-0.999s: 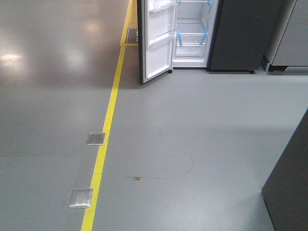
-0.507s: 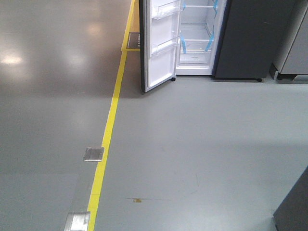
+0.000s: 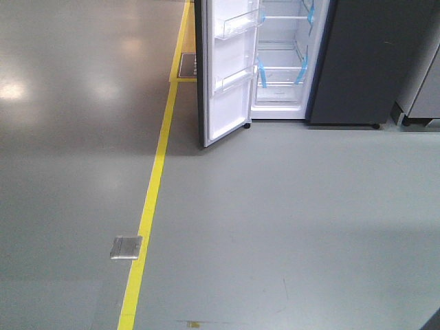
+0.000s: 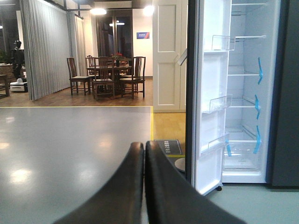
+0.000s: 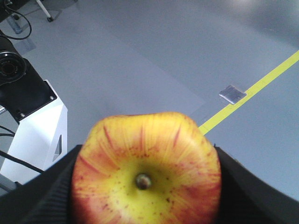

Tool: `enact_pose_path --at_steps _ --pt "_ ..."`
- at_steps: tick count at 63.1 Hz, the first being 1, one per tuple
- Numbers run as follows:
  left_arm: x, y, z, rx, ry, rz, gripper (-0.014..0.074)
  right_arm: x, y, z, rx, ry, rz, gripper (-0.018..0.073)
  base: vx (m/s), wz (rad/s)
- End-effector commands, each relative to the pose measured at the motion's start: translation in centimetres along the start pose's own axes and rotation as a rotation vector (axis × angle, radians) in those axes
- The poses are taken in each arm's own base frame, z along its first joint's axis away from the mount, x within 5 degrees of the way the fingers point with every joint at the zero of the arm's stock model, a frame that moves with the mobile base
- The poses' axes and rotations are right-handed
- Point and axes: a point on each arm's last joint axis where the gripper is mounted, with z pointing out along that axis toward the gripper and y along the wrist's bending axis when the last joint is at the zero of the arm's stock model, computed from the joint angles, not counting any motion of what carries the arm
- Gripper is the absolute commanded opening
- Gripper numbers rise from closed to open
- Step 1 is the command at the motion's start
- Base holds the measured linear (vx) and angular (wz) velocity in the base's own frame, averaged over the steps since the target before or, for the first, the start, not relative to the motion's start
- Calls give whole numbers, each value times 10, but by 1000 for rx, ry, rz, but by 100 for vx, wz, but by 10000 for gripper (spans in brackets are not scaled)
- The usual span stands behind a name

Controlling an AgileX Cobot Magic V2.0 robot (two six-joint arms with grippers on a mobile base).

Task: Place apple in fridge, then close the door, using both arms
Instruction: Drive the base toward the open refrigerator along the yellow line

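Right gripper (image 5: 148, 191) clamps the one apple (image 5: 145, 149); left gripper (image 4: 144, 154) is closed, empty. One fridge (image 3: 289, 69) stands far ahead, its single door (image 3: 227, 103) swung left.

Glossy grey floor (image 3: 275, 220) with a yellow line (image 3: 148, 206); beyond, wooden dining chairs (image 4: 77, 80), grey curtains (image 4: 46, 46), ceiling lights (image 4: 98, 11).

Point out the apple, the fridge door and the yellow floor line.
apple (image 5: 145, 156): right wrist view, yellow skin just above the stem.
door (image 3: 227, 113): front view, lower part of its white lining.
yellow floor line (image 3: 149, 206): front view, middle of the stripe.
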Motion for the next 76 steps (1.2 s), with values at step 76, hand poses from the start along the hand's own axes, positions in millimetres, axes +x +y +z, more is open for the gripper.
enact_pose_path --at_steps 76 --pt "0 0 -1 4 -65 -16 -6 -12 2 -3 -13 -75 13 367 25 -2"
